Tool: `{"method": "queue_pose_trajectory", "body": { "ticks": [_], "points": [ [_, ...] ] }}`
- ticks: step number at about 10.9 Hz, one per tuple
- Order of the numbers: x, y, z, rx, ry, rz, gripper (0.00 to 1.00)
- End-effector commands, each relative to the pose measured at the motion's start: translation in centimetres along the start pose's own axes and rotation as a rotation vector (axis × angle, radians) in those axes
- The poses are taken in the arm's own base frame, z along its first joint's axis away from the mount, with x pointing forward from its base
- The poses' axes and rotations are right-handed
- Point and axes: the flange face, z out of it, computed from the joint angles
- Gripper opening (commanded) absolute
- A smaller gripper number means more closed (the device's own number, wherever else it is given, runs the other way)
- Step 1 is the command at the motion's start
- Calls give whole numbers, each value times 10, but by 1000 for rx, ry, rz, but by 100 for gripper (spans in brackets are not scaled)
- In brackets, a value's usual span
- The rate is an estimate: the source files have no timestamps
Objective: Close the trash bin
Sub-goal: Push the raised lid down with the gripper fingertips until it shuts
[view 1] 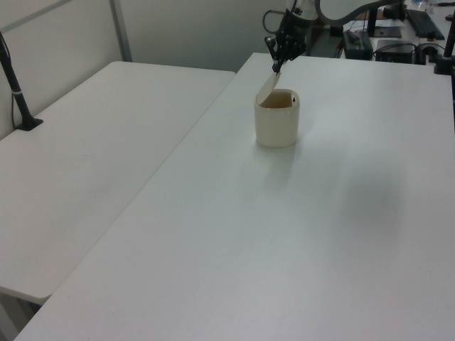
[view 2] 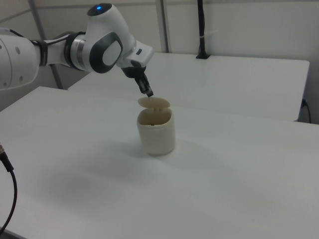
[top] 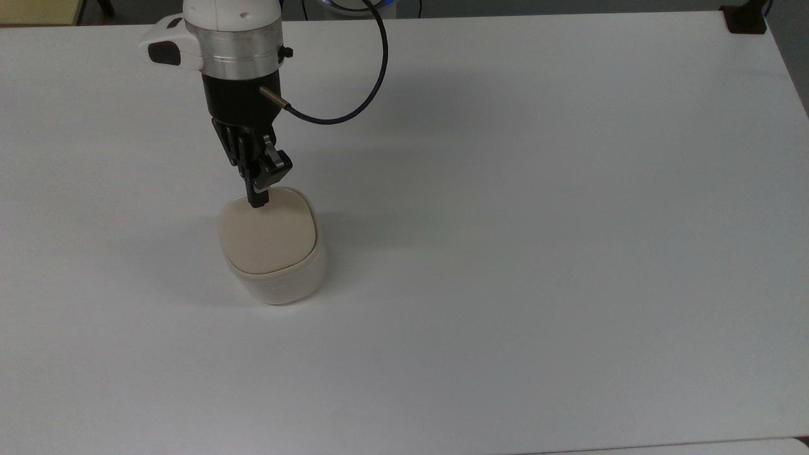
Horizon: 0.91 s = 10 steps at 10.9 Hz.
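Note:
The trash bin is a small cream-white tub standing on the white table, left of centre in the top view. Its beige lid is hinged and part-way down: in the left view the lid leans over the opening, and in the right view the lid hovers tilted just above the rim of the bin. My gripper is shut, its black tip resting against the lid's raised edge. The gripper sits above the bin in the left view, and the gripper likewise in the right view.
A black cable loops off the wrist. A black clamp sits at the table's far right corner in the top view. A second white table adjoins, with a black post on it.

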Motion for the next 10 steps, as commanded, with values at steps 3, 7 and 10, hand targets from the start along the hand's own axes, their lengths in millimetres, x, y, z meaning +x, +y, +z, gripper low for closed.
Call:
{"method": "queue_pose_trajectory", "body": {
  "ticks": [3,7,10],
  "points": [
    [-13,24,20,-53,-51,-44,0],
    [-12,38,33,-77,-72,-77,0],
    [-19,46,47,-107,-87,-111,0]
  ]
}}
